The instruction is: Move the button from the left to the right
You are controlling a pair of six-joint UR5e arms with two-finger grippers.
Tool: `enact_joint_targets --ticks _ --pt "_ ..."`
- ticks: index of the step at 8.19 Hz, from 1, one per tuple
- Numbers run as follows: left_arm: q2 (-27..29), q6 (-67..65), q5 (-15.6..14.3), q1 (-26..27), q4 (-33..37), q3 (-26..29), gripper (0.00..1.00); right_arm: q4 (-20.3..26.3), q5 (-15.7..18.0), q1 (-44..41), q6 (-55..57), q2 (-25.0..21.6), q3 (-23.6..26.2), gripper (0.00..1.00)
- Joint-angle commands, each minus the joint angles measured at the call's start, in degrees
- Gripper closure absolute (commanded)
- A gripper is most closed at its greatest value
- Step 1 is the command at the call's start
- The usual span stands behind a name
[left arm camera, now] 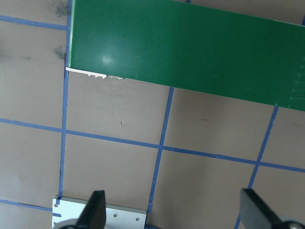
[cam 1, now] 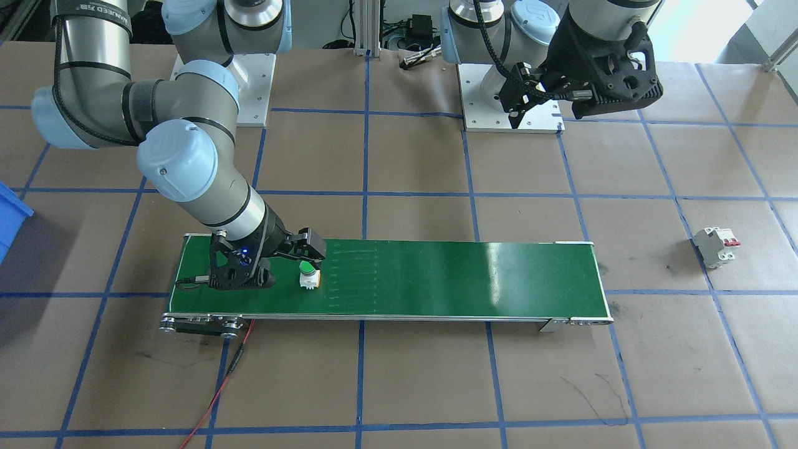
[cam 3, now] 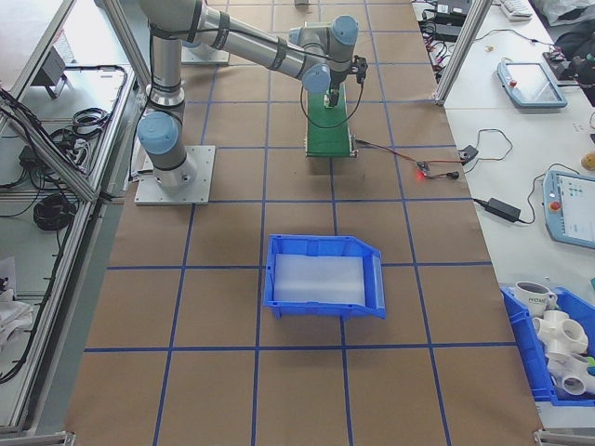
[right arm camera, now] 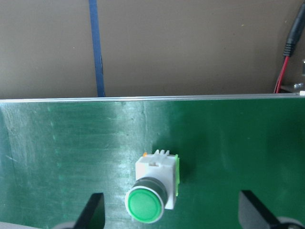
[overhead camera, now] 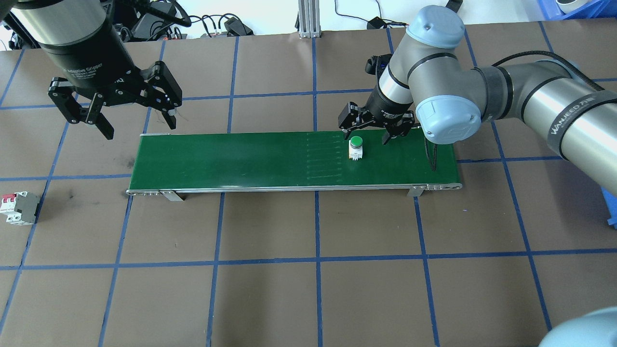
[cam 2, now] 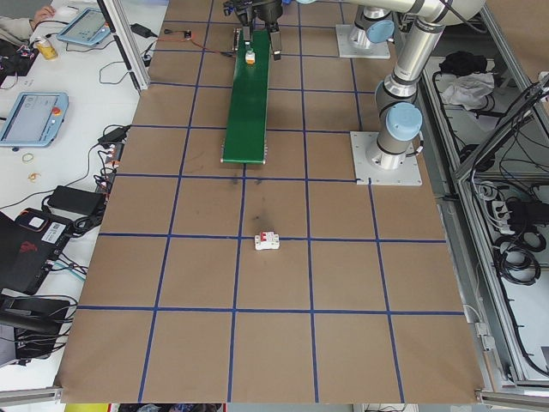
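A small push-button switch with a round green cap, white body and orange strip (overhead camera: 355, 147) stands on a long green conveyor belt (overhead camera: 241, 159), right of centre in the overhead view and toward the left end of the belt in the front-facing view (cam 1: 309, 275). Only the right wrist camera shows it close: there the button (right arm camera: 153, 188) sits low and just left of centre, its glossy green cap ringed in silver-white, white terminal lugs on the block behind, and a sliver of orange at the top corner. Its long axis runs from base to cap, and the cap faces up toward the cameras overhead. The front-facing view shows the orange strip on the right side of the body.

The right gripper (overhead camera: 373, 129) hangs just above and beside the button with its jaws spread wide, holding nothing; in its wrist view the two dark fingertips (right arm camera: 93, 210) stand apart on either side of the button, not touching it. The left gripper (overhead camera: 118, 103) hovers at the upper left of the overhead frame, beyond the belt's far left end, jaws also wide and empty.

A white circuit breaker with red levers (overhead camera: 18, 207) lies on the brown papered surface (overhead camera: 308, 270) at the far left edge. Only the exterior right view shows a blue plastic bin (cam 3: 323, 276) whole, mid-frame.
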State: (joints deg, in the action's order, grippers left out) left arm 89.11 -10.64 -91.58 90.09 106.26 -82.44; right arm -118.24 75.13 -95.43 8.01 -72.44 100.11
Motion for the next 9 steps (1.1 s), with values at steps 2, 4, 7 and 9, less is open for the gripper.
enact_joint_targets --ticks 2,4,7,9 --pt "-0.08 -0.09 0.09 0.0 0.0 0.0 0.0 1.25 4.03 1.38 -5.63 2.12 0.61 0.68" --pt "-0.08 -0.17 0.09 0.0 0.09 0.0 0.0 1.35 7.82 5.84 -12.62 1.51 0.44 0.97" --pt "-0.16 -0.18 0.09 -0.09 0.0 0.0 0.0 13.07 13.07 16.55 -34.46 -5.75 -3.67 1.0" --pt "-0.16 -0.26 0.09 -0.09 0.09 0.0 0.0 16.55 20.89 26.11 -62.09 -9.82 -5.36 1.0"
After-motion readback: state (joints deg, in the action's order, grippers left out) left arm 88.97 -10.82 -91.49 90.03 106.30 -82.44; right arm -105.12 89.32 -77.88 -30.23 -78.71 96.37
